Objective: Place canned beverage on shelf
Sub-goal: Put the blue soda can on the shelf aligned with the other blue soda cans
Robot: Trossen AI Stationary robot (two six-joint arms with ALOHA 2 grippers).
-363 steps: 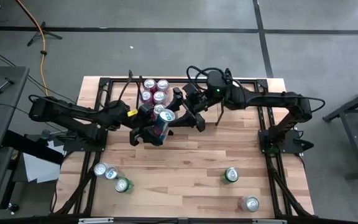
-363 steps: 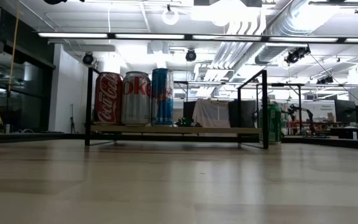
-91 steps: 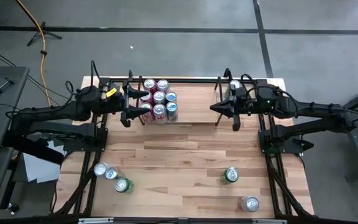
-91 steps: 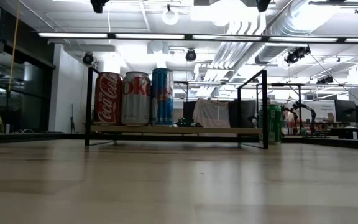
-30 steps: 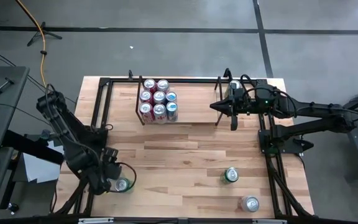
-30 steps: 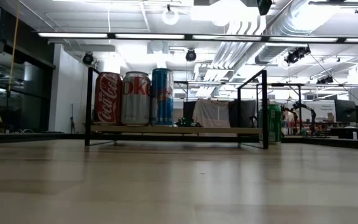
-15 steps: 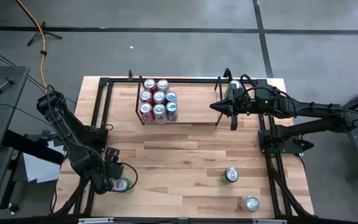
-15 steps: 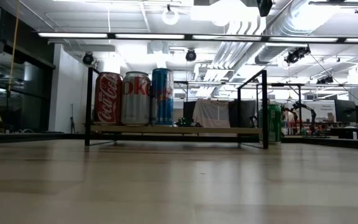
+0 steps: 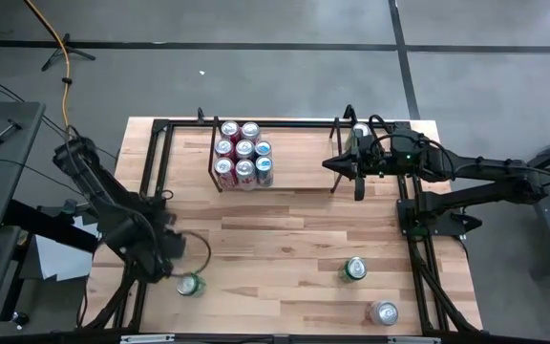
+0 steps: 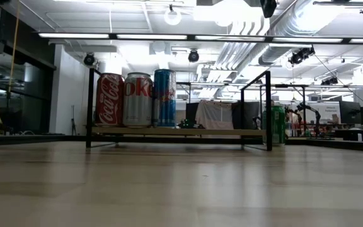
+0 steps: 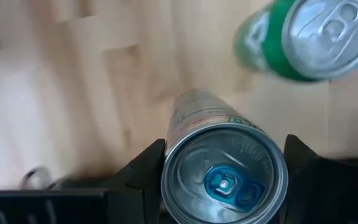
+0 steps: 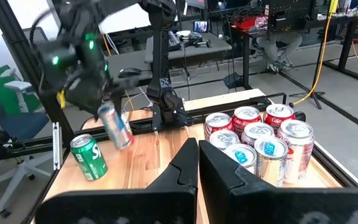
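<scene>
Left tool (image 11: 224, 163) pinching a slim silver can with a blue tab (image 11: 224, 177) at the wooden surface's (image 9: 285, 239) near-left corner.

The can is lifted, tilted, just beside a green can (image 9: 190, 284). The black-rod shelf (image 9: 336, 158) with eight cans stands far off; the right tool (image 12: 198, 157), pressed together, hovers at its right end.

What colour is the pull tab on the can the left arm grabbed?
Blue, on a silver can top; the left wrist view shows it best.
</scene>
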